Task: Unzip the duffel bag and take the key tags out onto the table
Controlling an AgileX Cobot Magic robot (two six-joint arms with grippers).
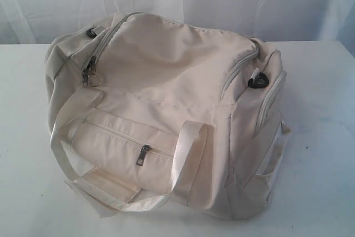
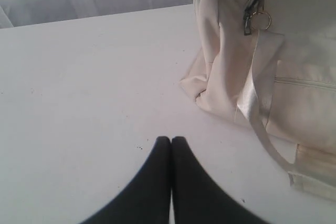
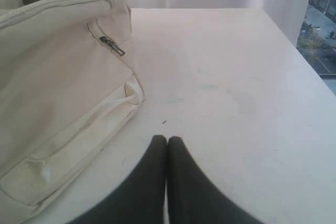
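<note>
- Sitting near the middle of the bench (image 1: 324, 137), the bag (image 1: 166, 76) lies with its long side toward the exterior camera and its top panel sagging inward.
- Top zip looks shut; its ring pull (image 1: 93, 79) hangs at the bag's left end, also seen in the left wrist view (image 2: 260, 20).
- Front pocket (image 1: 119, 145) is zipped, with its dark tab (image 1: 143, 156) lying flat near the pocket's right end.
- A pale handle (image 1: 186, 162) loops down over the front and rests on the bench.
- Left pincer (image 2: 171, 141) is closed on nothing, fingertips pressed together, over bare bench and apart from the bag's left end.
- Right pincer (image 3: 167, 140) is likewise closed and empty, fingertips touching, over bare bench just beside the bag's right end, where an end pocket (image 3: 79, 124) faces it with a small zip tab above.
- Neither pincer touches the bag.
</note>
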